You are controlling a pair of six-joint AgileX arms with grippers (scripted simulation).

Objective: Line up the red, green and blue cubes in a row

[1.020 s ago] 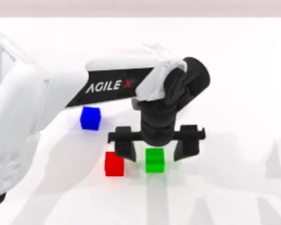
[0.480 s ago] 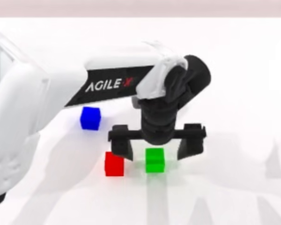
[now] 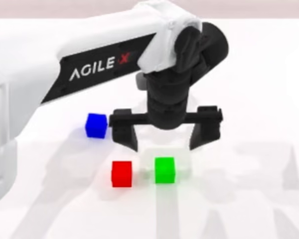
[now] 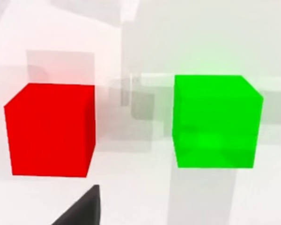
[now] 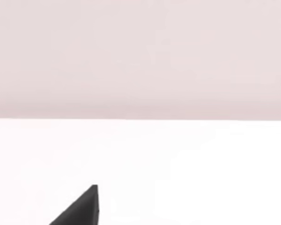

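top view, left pincer (image 3: 165,138) spread above green cube (image 3: 165,170)

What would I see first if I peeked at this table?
First you would see the big white left arm reaching in from the top view's left, its black left tool open above the table. Just below it the red cube and the green cube sit side by side with a gap between them. The blue cube sits apart, farther back and to the left.
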